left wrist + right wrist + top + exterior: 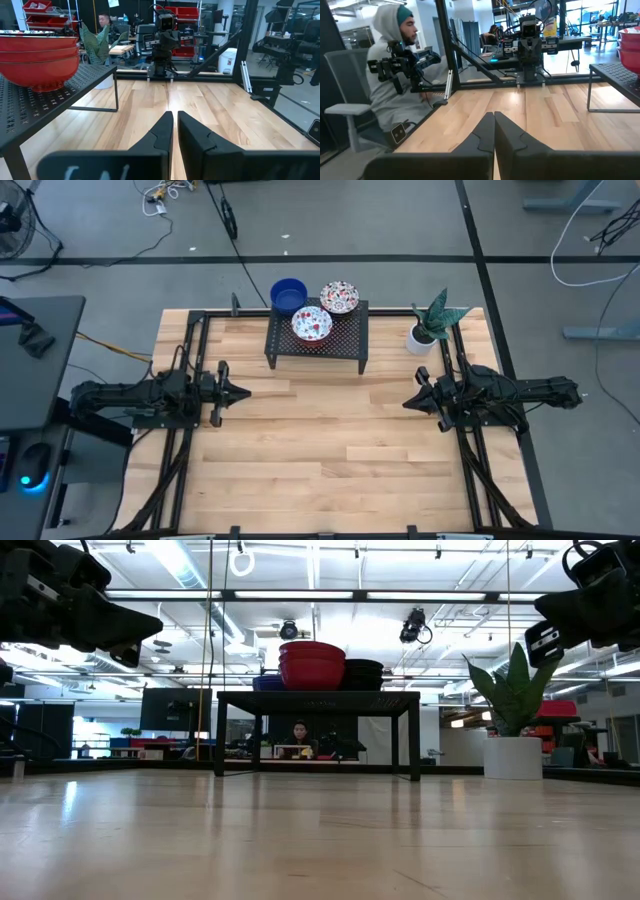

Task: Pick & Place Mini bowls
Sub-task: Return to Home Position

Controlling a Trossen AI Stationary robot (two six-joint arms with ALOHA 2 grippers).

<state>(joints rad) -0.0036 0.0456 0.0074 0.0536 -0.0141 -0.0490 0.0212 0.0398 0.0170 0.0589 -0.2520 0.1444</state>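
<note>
Three stacks of mini bowls stand on a black perforated rack [340, 340] at the table's far middle. A blue stack [288, 295] is at its far left corner, and one floral stack [339, 297] is at its far right. Another floral stack [311, 324] is nearer the front. In the low view they show as red [311, 665], dark [363, 671] and blue [268, 683] stacks. My left gripper [240, 391] hovers shut at the table's left, pointing right. My right gripper [410, 400] hovers shut at the table's right, pointing left. Both are empty and well short of the rack.
A white pot with a green plant [425, 330] stands at the far right, close to my right arm. The rack stands on thin legs [116, 92]. Bare wooden tabletop [320, 430] lies between the grippers. A person in a grey hoodie [395, 75] sits beyond the table's edge.
</note>
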